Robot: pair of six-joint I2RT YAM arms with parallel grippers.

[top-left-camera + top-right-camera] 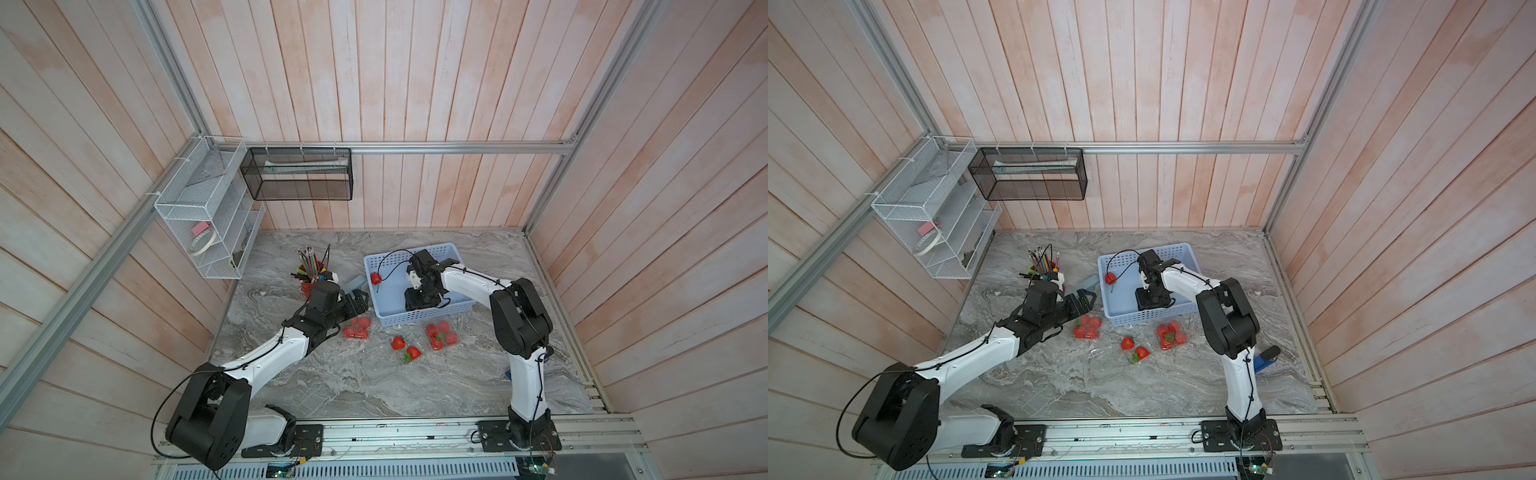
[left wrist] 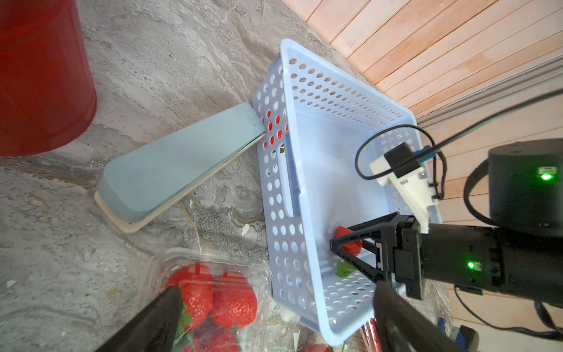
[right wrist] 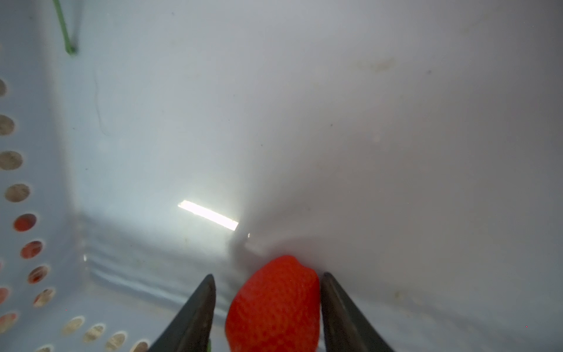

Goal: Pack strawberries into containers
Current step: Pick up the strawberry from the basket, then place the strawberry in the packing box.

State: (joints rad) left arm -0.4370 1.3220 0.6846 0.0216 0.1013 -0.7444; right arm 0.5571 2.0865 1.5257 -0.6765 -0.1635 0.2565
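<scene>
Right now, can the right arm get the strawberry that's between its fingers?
Probably yes. The right gripper straddles the strawberry in the basket, jaws open, with the fruit in between.

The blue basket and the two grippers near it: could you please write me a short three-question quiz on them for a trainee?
1. True or false: the right gripper is inside the blue basket.
2. What sits between its fingers? A) a pencil; B) a strawberry; C) a tape roll.
3. In one word, how do the fingers of the left gripper stand: open or shut?
Key: 1 true; 2 B; 3 open.
</scene>
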